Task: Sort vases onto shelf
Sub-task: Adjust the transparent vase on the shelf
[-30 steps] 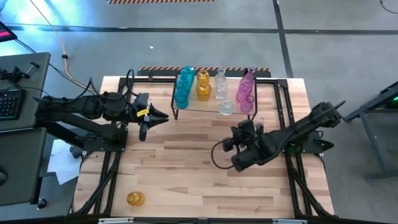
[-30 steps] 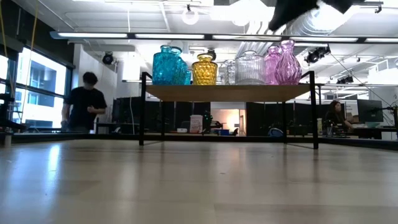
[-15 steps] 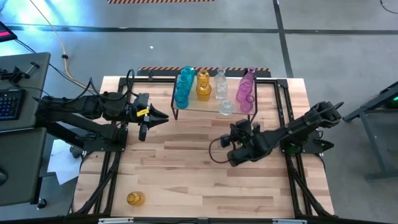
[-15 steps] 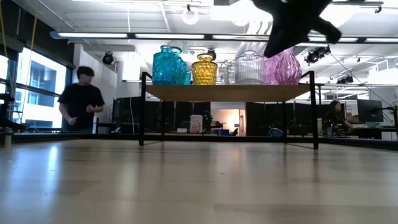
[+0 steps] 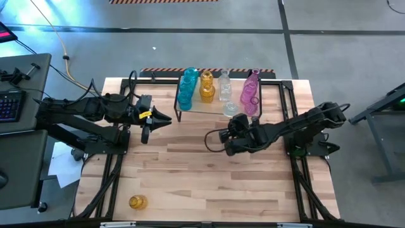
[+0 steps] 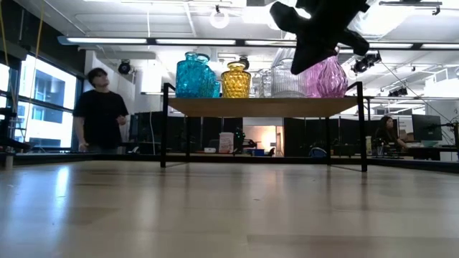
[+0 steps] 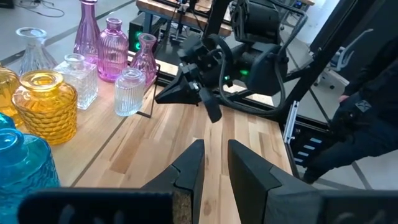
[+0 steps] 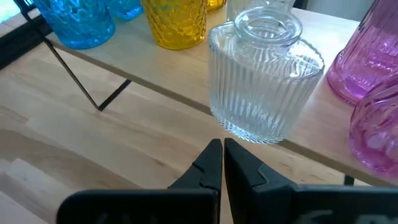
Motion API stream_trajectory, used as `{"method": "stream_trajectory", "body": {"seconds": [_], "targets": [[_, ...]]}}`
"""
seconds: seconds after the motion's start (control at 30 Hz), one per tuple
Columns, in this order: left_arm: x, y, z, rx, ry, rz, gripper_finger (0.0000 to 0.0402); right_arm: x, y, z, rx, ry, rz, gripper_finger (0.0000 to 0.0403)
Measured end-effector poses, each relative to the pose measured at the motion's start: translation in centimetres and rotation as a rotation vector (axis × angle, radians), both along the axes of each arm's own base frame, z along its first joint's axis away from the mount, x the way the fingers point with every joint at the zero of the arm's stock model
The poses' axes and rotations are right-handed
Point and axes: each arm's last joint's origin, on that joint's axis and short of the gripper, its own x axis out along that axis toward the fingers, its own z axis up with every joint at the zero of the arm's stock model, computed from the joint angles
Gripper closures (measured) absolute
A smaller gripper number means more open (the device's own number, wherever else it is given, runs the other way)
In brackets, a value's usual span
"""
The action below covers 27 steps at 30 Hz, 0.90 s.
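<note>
High view: counter [image 5: 190, 171] carries the shelf [image 5: 209, 106] at its far edge with teal, amber, clear and pink vases [image 5: 218, 88] on it; one amber vase [image 5: 137, 202] sits apart at the near left corner. My right end effector [image 5: 233, 122] hangs just before the shelf facing the ribbed clear vase [image 8: 266, 74], fingers pressed together, empty. My left end effector [image 5: 166, 118] waits left of the shelf, slightly spread, empty.

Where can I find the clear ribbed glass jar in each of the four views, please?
High view: clear ribbed jar at the shelf's front edge.
Low view: on the shelf, between the yellow vase and the pink vases.
Left wrist view: beside a pink vase.
Right wrist view: centre.
Shared landmark: the yellow vase.
</note>
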Motion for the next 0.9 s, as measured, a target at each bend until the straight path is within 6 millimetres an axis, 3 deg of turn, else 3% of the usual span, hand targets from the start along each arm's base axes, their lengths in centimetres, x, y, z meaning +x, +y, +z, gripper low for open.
{"method": "stream_trajectory", "body": {"seconds": [0.9], "targets": [[0.0,0.0,0.0,-0.001,0.0,0.0,0.0339,0.6,-3.7,0.0,-0.042,0.132,-0.009,0.0403]]}}
